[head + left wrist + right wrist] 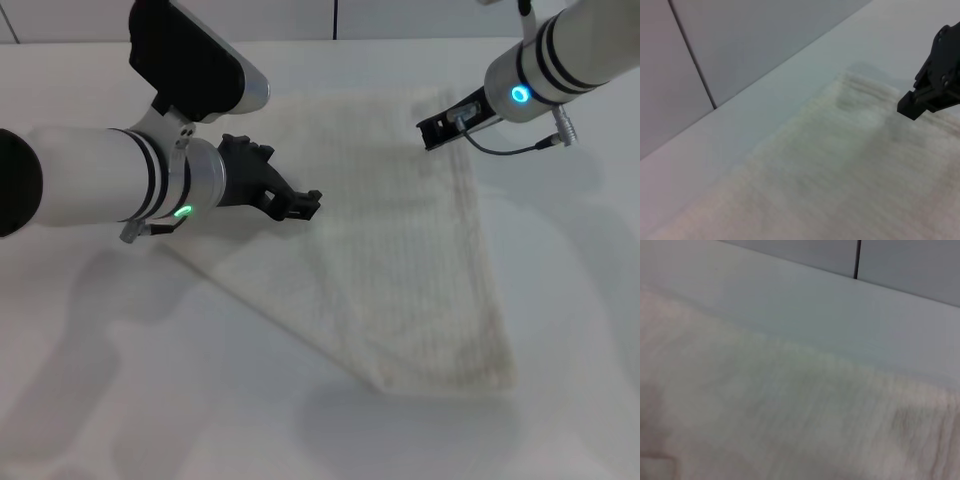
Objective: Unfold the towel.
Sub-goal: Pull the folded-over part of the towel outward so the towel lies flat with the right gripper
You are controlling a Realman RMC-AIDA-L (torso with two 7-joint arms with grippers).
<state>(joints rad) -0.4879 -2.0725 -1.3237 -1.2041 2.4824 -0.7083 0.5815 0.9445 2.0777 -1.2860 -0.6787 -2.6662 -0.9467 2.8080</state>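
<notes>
The cream-white towel (400, 250) lies folded on the white table, narrowing toward the near right; it also fills the left wrist view (840, 170) and the right wrist view (765, 415). My left gripper (297, 205) hovers over the towel's middle, open, with nothing between its fingers. My right gripper (432, 130) hangs above the towel's far right corner. The left wrist view shows that same gripper (920, 100) as a black block just over the corner's ribbed hem.
The white table (150, 380) surrounds the towel on every side. A grey panelled wall (740, 45) rises behind the table's far edge, close behind the towel's far hem.
</notes>
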